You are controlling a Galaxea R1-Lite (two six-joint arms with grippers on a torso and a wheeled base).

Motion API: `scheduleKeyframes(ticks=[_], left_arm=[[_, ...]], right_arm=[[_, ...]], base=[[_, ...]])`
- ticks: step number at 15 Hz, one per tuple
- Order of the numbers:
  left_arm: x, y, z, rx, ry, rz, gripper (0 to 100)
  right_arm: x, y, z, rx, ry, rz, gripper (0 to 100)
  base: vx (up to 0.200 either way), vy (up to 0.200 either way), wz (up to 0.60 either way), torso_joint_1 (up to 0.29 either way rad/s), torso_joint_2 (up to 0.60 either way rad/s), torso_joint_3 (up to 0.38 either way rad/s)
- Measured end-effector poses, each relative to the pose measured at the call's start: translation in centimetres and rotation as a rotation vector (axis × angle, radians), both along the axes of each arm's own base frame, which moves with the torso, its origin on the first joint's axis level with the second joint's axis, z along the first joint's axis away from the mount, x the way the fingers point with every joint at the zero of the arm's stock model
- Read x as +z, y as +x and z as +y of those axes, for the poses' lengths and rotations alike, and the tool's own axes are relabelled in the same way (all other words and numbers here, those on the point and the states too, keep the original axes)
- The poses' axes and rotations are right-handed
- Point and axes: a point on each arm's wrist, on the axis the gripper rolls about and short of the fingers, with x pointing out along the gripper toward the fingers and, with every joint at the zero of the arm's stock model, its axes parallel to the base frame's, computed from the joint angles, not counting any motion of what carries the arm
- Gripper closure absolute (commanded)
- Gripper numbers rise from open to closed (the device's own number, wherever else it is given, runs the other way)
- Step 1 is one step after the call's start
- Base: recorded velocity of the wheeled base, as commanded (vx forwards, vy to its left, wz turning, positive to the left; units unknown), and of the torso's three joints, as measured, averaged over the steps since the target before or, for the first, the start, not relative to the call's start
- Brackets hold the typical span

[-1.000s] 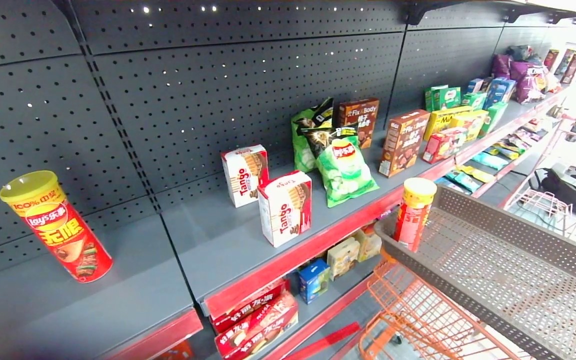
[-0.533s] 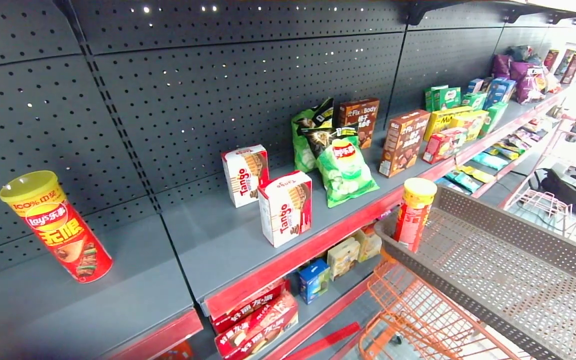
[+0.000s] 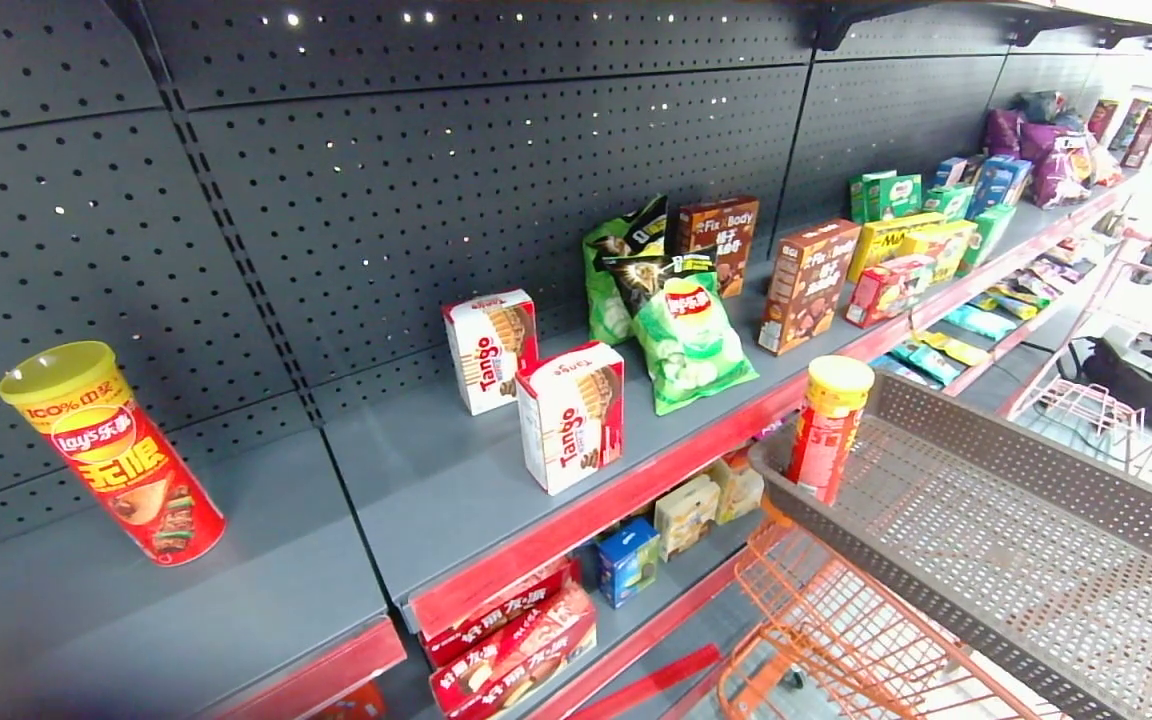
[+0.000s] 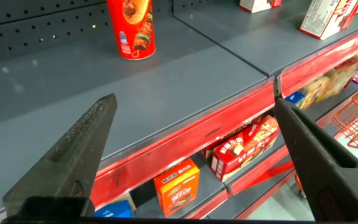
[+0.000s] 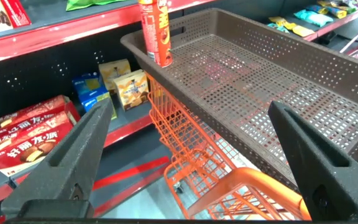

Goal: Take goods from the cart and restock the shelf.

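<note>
Our left pincer [image 4: 192, 102] is spread wide, with nothing between its two dark fingers [image 4: 73, 162]. It is held level in front of the grey shelf [image 4: 185, 81], close to the red front strip [image 4: 185, 140]. Farther back on the same board a red chip can [image 4: 131, 28] stands on its base near the pegboard wall. From the head camera we see this chip can [image 3: 111, 455] with its yellow lid at the left end of the shelf [image 3: 416, 480], well apart from the other goods. Under the shelf, on the lower board, lie an orange box [image 4: 178, 186] and some red boxes [image 4: 244, 146].

Our right pincer [image 5: 191, 106] is also spread wide and holds nothing. It is held back from the cart, pointing level towards the brown perforated tray [image 5: 278, 43] and the orange wire basket [image 5: 185, 155] under it. A second can [image 5: 155, 31], red with a yellow lid, stands upright in the corner of the tray next to the shelf. In the head view the second can [image 3: 826, 425] touches the tray [image 3: 936, 400] wall, just beside the red strip.

Along the shelf, to the right of the chip can, two white and red wafer boxes [image 3: 571, 415] stand upright, one nearer the front edge and one behind it. Next come green chip bags [image 3: 691, 340], one lying forward against the others, then brown boxes [image 3: 806, 285] standing upright. More yellow, green and blue boxes [image 3: 921, 235] follow toward the far right end.
</note>
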Motion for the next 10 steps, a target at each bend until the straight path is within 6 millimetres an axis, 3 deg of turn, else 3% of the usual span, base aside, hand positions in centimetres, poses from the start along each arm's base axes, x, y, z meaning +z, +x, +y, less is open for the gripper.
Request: scheduleKeyframes(ticks=[10], left_arm=[[0.00, 0.00, 0.00, 0.000, 0.000, 0.000, 0]], right_arm=[[0.00, 0.00, 0.00, -0.001, 0.001, 0.000, 0]], base=[[0.000, 0.000, 0.00, 0.000, 0.00, 0.000]])
